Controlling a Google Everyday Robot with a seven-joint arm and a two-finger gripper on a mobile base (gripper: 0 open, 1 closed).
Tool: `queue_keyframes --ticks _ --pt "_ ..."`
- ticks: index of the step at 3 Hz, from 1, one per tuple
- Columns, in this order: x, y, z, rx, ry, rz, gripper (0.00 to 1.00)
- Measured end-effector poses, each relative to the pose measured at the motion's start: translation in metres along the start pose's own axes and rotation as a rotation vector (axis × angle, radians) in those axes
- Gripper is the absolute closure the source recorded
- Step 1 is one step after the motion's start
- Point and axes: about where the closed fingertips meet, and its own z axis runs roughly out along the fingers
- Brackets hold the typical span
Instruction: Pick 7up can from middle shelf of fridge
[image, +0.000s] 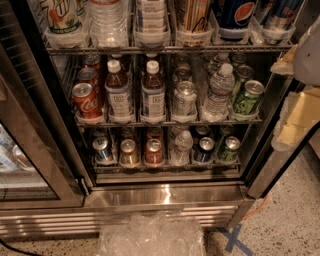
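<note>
The fridge (165, 196) stands open in front of me, with a dark frame and a stainless-steel base. Its middle shelf (170, 122) is a chrome wire rack. At the front of its far-right row stands the 7up can (184, 98), green and upright, with more cans behind it. Red cola cans (86, 100) are at the left, two white-capped brown bottles (153, 91) stand left of the can, and a water bottle (218, 95) stands to its left. My gripper (296, 117) shows as pale cream parts at the right edge, outside the fridge and apart from the can.
The top shelf (165, 49) holds water bottles and big Pepsi containers. The bottom shelf (165, 165) holds small cans. The open glass door (30, 150) stands at the left. A crumpled clear plastic bag (150, 235) and a blue tape cross (232, 239) lie on the floor.
</note>
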Motion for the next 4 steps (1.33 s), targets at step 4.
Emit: queue_keyframes --ticks 4 --pt "-0.061 0.035 0.066 0.055 -0.161 0.304 0.0"
